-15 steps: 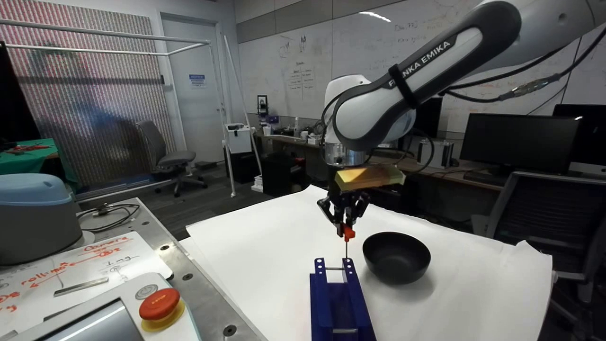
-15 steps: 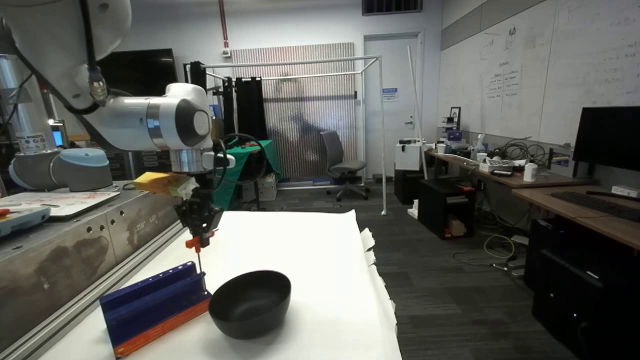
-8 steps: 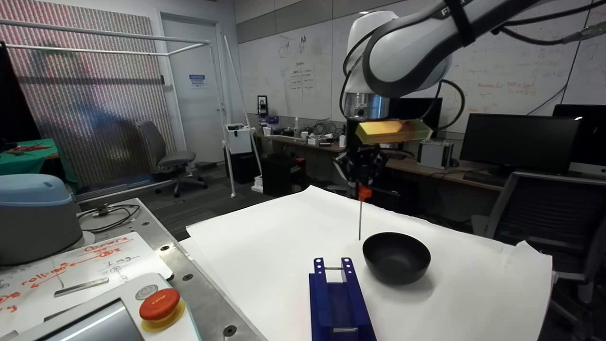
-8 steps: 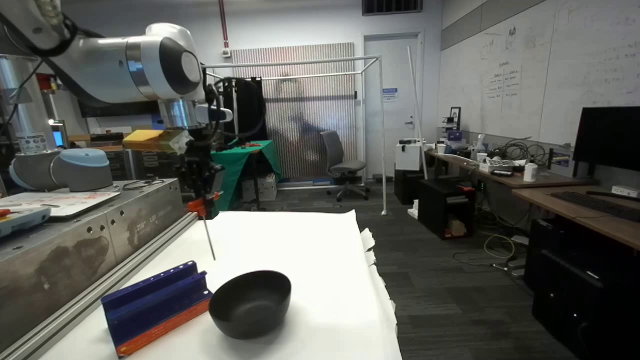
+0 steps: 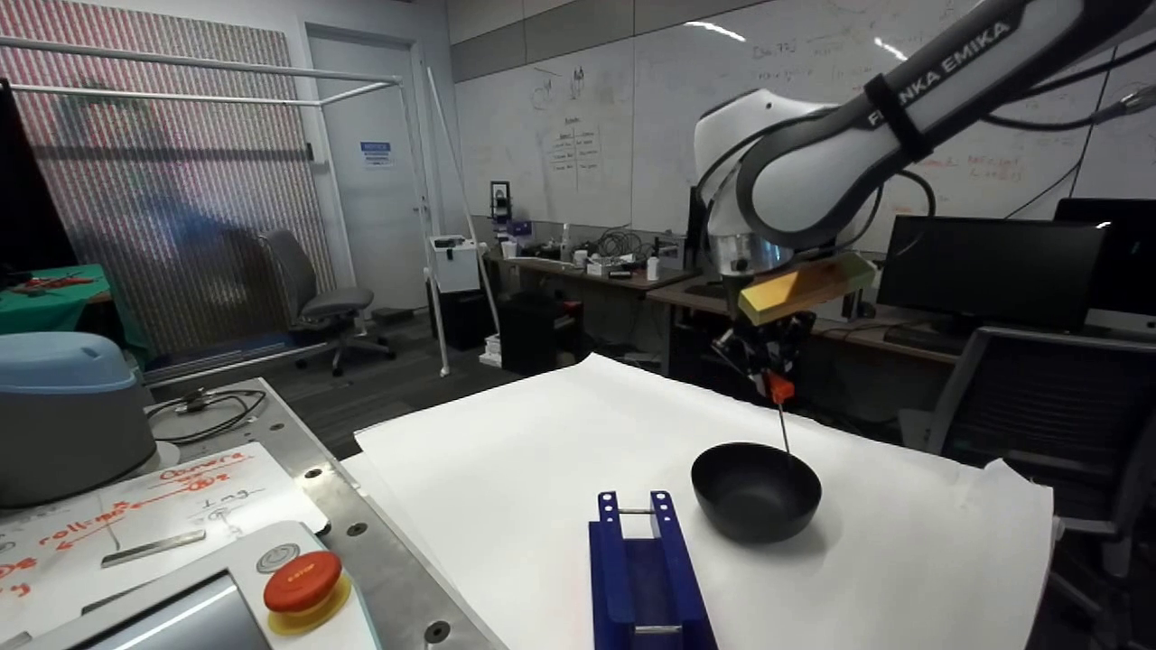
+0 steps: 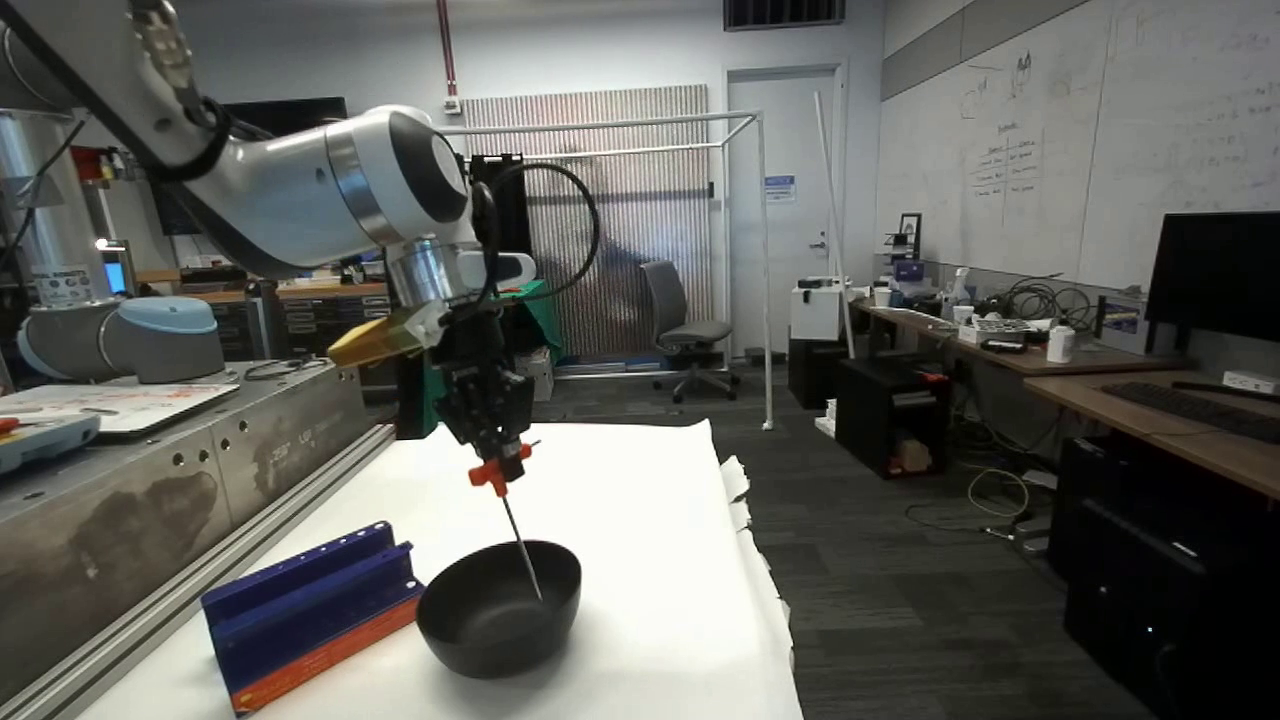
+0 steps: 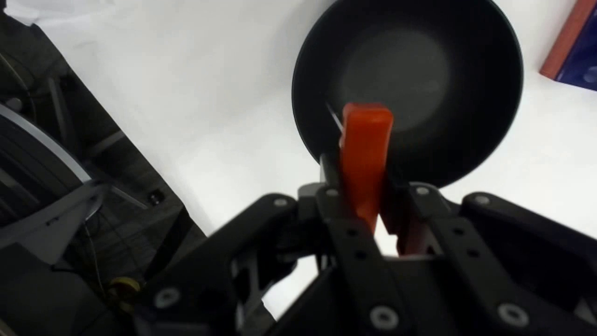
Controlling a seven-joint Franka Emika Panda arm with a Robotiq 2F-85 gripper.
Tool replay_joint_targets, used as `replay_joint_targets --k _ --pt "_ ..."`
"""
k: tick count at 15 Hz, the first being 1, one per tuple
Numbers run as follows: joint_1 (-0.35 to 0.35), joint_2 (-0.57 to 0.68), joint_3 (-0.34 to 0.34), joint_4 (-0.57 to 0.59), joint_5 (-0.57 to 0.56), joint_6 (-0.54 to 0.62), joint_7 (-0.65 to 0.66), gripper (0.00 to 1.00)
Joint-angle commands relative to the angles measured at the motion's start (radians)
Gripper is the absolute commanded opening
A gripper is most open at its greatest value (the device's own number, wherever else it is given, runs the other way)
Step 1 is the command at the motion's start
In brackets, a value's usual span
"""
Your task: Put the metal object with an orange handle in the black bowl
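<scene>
The metal object with an orange handle (image 5: 780,388) hangs from my gripper (image 5: 769,385), its thin grey rod pointing down at a slight tilt. It also shows in an exterior view (image 6: 490,477) and the wrist view (image 7: 367,135), where my gripper (image 7: 363,182) is closed around the orange handle. The black bowl (image 5: 757,506) stands on the white sheet below, and also shows in an exterior view (image 6: 500,630) and the wrist view (image 7: 471,93). The rod's lower end appears within the bowl's opening, near its side. I cannot tell whether it touches the bowl.
A blue rack (image 5: 646,578) with an orange base stripe stands close beside the bowl; it also shows in an exterior view (image 6: 315,610). A metal bench (image 6: 190,480) runs along the white sheet (image 6: 660,560). A yellow block (image 5: 804,287) is fixed on my wrist.
My gripper has lifted the object off the blue rack, carried it across to the bowl, and lowered and tilted it there. The bowl and rack stay nearly in place.
</scene>
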Motion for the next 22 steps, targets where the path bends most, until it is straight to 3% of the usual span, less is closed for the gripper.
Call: replay_joint_targets --k 1,2,3,11,15,22 --pt "-0.004 0.06 0.012 0.015 0.006 -0.01 -0.006 0.17" --pt "-0.003 0.075 0.015 0.018 0.012 -0.006 -0.012 0.18" --pt "-0.005 0.091 0.02 0.023 0.026 0.003 -0.022 0.39" --pt "-0.026 0.097 0.037 0.032 0.126 0.013 -0.094 0.98" --pt "-0.067 0.059 0.053 0.014 0.263 0.017 -0.241 1.0" --pt "-0.159 -0.078 0.096 -0.059 0.506 -0.083 -0.682 1.0"
